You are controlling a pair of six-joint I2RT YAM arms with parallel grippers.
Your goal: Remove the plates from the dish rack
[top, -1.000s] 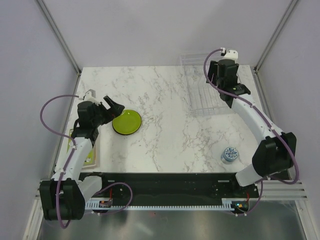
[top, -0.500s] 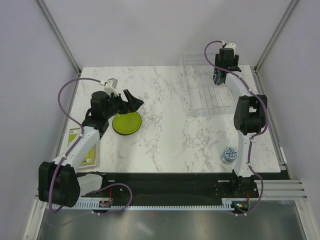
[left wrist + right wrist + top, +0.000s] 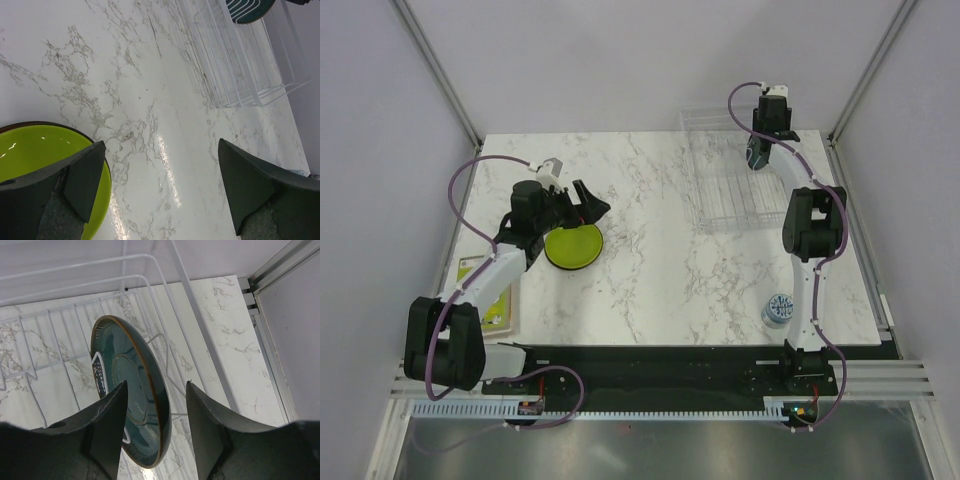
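Note:
The lime green plate lies flat on the marble table, left of centre; in the left wrist view a dark rim shows just under its far edge. My left gripper is open and empty, high above the table, beyond the plate's far right edge. The clear dish rack stands at the back right. The dark teal-blue plate stands on edge in the rack. My right gripper is open, its jaws either side of that plate's rim, a gap on the right. No red or yellow plate shows.
A small blue-and-white cup stands at the front right. A flat green-yellow rectangular item lies at the left edge, under the left arm. Frame posts and walls stand close behind the rack.
My left arm swung right and forward, so its open gripper is now past the green plate's far edge. My right arm stretched to the rack's far end, over the teal plate.

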